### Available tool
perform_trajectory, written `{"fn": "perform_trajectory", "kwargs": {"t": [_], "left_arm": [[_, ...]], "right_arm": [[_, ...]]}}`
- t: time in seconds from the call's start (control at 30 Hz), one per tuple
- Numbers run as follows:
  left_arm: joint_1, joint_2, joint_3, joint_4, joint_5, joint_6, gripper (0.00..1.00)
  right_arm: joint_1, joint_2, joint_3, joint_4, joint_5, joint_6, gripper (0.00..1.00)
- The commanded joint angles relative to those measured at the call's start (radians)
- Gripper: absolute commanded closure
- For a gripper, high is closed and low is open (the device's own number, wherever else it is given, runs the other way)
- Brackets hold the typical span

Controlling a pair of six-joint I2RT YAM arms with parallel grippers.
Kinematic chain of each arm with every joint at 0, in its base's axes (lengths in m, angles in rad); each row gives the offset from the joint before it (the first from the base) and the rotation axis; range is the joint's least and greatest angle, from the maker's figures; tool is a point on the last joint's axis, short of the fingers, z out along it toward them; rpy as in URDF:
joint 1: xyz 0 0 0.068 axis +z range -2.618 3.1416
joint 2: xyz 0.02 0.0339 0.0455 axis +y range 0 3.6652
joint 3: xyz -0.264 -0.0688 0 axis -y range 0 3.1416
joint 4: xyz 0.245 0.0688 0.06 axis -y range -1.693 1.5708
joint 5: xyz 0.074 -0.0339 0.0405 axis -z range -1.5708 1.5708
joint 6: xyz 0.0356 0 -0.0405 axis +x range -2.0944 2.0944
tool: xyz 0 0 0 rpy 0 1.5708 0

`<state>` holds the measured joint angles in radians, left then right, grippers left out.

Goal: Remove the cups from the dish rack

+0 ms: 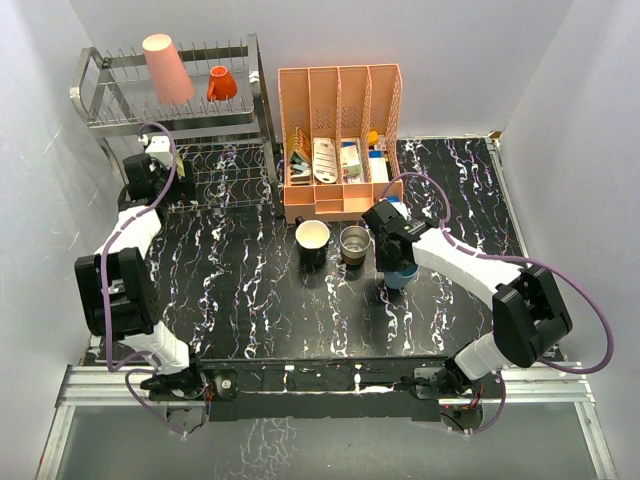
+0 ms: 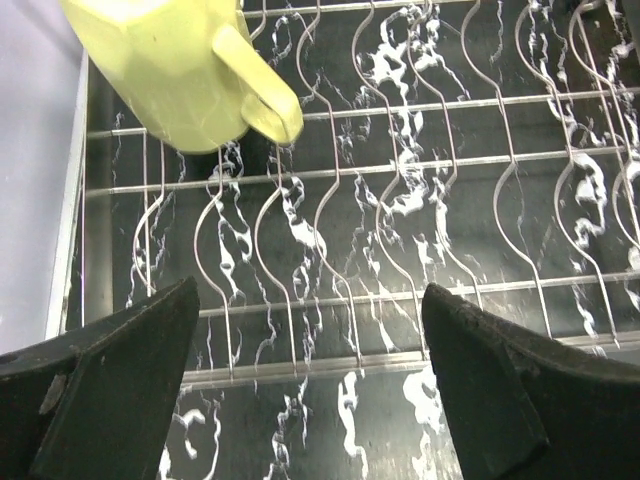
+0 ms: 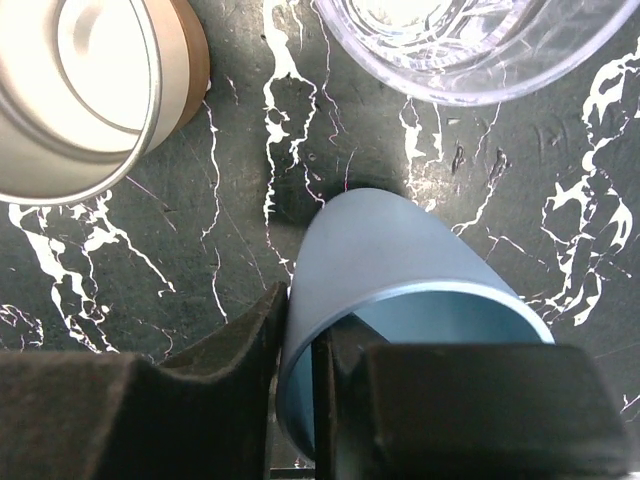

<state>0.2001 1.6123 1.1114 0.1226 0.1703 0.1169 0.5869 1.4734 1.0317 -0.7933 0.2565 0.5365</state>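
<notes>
Cup, smooth pale blue, open-topped, thin wall between right jaws.

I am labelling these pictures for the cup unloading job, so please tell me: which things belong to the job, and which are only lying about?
Belong to the job: dish rack, pink tumbler, orange cup, yellow mug, black mug, brown cup, blue cup, clear glass.

Only lying about: peach organizer.

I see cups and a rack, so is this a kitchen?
Probably not: it looks like a robot test booth. The left arm and right arm are bolted to a metal rail, and plain white walls box in the table.
</notes>
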Motion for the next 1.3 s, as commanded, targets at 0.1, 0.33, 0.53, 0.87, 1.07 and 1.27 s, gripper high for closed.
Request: {"fn": "perform_trajectory", "kwargs": {"t": [0.1,0.33,0.53,0.87,1.07,1.27], "left_arm": [[0.000,0.078,0.051,0.126,-0.063,-0.015,0.11],[-0.019,0.151,0.090,0.141,-0.113,0.001,0.11],[-0.056,0.192,0.110,0.213,-0.203,0.035,0.09],[-0.098,0.299,0.199,0.234,-0.319,-0.043,0.10],[-0.134,0.351,0.253,0.278,-0.394,-0.065,0.15],[-0.157,0.417,0.310,0.292,-0.437,-0.106,0.18]], "right_arm": [[0.001,-0.003,0.032,0.047,0.015,-0.044,0.74],[0.002,-0.006,0.075,-0.002,0.027,-0.054,0.70],[0.002,-0.067,0.171,-0.048,0.007,-0.045,0.60],[0.033,-0.219,0.191,0.034,-0.108,-0.041,0.52],[0.054,-0.281,0.118,0.182,-0.206,-0.073,0.52],[0.075,-0.281,0.099,0.245,-0.254,-0.123,0.54]]}}
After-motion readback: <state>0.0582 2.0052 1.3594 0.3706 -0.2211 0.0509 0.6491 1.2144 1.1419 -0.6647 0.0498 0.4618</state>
